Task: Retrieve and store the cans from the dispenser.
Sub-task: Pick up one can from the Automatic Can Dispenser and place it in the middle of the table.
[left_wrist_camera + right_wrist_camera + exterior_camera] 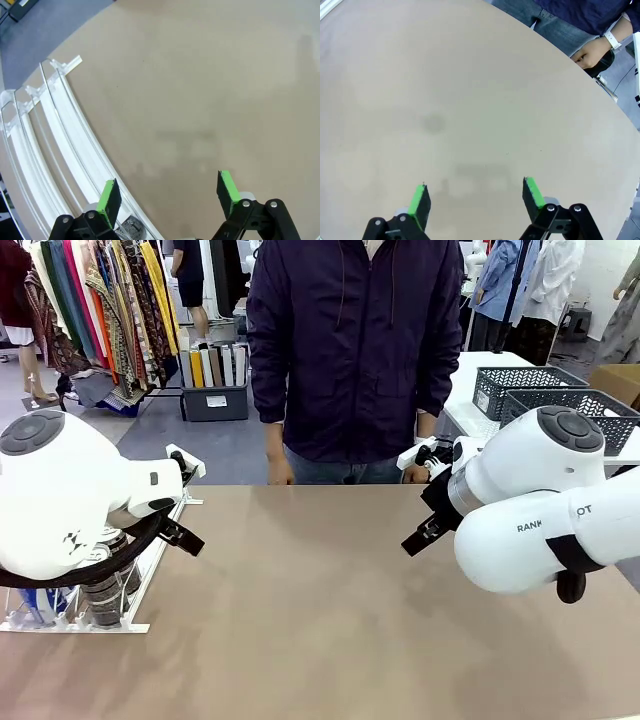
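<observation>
Beside the left end effector (167, 190), the dispenser (55, 140) with its cans (103, 592).

Partly legible in dark print on right arm (520, 550): "RANK", with "OT" just beside it. Nothing else readable.

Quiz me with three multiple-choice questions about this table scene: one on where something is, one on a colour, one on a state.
1. Where does the white dispenser sit on the table?
A) at the robot's left side
B) in the middle
C) at the robot's right side

2. What colour are the pads on the left claw?
A) red
B) green
C) blue

3. How does the left claw stand?
A) shut on a can
B) open and empty
C) shut on nothing

Answers:
1 A, its rails run along that edge in the front view.
2 B, they show bright green in the left wrist view.
3 B, its pads stand wide apart with nothing between them.
</observation>
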You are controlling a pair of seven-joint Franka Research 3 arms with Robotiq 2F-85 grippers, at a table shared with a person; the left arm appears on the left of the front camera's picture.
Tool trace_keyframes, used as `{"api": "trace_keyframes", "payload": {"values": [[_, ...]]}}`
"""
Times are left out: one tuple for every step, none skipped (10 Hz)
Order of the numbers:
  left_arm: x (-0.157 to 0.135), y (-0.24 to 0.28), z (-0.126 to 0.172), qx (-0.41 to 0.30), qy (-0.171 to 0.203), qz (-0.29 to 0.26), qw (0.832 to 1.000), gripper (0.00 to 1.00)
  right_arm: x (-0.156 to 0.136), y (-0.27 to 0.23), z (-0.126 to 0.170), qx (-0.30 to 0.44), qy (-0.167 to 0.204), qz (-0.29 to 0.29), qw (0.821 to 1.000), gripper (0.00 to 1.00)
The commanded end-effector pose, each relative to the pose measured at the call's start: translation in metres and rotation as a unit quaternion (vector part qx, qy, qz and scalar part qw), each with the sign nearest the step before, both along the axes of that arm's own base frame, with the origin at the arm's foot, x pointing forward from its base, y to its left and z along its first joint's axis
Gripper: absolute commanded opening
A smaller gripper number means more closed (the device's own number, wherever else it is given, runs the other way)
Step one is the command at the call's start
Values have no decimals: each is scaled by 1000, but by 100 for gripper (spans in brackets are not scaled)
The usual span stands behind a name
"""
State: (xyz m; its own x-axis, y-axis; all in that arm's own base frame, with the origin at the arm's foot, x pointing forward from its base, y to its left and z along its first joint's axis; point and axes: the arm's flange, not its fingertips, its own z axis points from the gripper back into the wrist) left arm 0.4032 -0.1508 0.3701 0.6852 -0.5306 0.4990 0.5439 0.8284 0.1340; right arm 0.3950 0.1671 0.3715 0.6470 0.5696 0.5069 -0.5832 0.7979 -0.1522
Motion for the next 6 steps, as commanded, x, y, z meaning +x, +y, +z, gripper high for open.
{"api": "trace_keyframes", "payload": {"values": [[0,0,0,0,0,0,1000,100,0,0,0,0,0,0,1000,100],[0,0,0,0,0,0,1000,100,0,0,0,0,0,0,1000,100],[0,0,0,0,0,0,1000,100,0,0,0,0,0,0,1000,100],[0,0,0,0,0,0,1000,100,0,0,0,0,0,0,1000,100],[0,0,0,0,0,0,1000,100,0,0,0,0,0,0,1000,100],[0,0,0,0,0,0,1000,100,0,0,0,0,0,0,1000,100]]}}
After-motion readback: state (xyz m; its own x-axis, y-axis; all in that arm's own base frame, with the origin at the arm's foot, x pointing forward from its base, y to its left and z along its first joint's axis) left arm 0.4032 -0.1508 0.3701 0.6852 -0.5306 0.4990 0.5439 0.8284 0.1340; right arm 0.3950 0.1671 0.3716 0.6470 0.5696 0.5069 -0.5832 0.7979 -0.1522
